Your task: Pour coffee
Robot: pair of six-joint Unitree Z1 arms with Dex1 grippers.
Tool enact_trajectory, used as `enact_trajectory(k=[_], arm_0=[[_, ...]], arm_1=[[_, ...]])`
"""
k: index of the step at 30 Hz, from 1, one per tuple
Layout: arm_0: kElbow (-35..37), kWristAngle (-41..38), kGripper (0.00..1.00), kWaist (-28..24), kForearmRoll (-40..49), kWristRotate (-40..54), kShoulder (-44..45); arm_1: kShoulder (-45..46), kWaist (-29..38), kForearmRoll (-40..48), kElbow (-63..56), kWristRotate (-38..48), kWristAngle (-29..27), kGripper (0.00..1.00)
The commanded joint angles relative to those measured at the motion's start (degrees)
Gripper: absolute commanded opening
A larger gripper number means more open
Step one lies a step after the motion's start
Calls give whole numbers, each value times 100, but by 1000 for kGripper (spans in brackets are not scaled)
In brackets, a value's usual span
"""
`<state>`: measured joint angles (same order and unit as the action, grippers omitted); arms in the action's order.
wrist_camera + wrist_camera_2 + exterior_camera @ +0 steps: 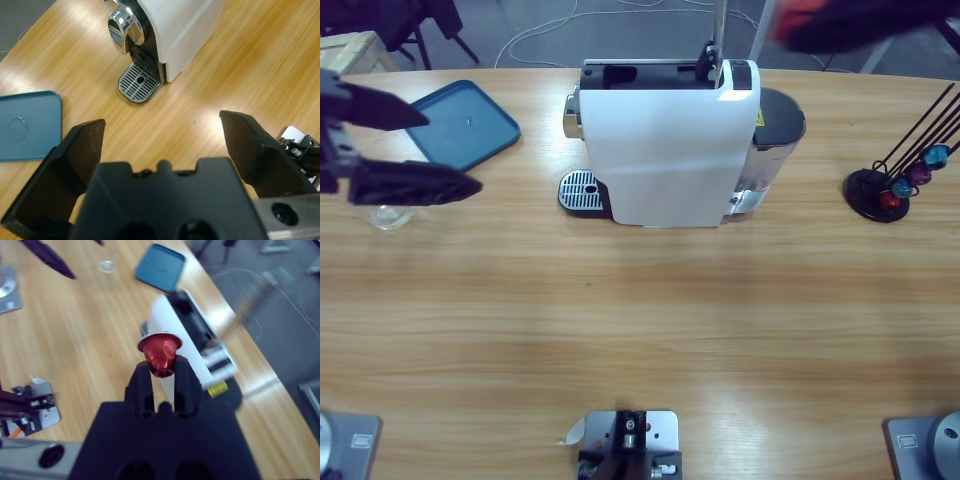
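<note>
Coffee machine (665, 150) stands at 12 o'clock on the worktop (640, 320), its drip grate (582, 190) facing 9 o'clock.

Right end effector (163, 371) is closed on a red capsule (160, 354), holding it by the narrow end with the silver rim up, over the machine's white side panel in the right wrist view. Left end effector (395, 145) hangs at the 9 o'clock edge with its jaws spread wide and nothing between them; just under it sits a small clear glass cup (390, 215). A blue tray (465, 125) lies at 10 o'clock, near the machine. A black capsule rack (895, 185) with coloured capsules stands at 3 o'clock, well apart from the machine.
</note>
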<state>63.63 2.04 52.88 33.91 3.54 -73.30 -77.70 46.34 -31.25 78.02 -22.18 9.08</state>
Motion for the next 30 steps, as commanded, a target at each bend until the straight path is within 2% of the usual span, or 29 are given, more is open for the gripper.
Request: enact_trajectory(k=[1, 7, 15, 20, 30], arm_0=[[-393, 180, 1000, 47, 175, -73, 534], [-546, 289, 1000, 38, 193, -117, 581], [-565, 289, 1000, 38, 45, -178, 421], [-571, 289, 1000, 21, 5, -187, 411], [-664, 287, 1000, 15, -16, -275, 369]], arm_1=[[-2093, 296, -423, 1347, -558, 162, 0], [-2881, 140, -715, 2238, -804, -75, 0], [-3196, -143, -715, 2367, -850, -820, 0], [-3359, -169, -660, 2430, -832, -599, 0], [-3602, -162, -549, 2706, -639, -514, 0]])
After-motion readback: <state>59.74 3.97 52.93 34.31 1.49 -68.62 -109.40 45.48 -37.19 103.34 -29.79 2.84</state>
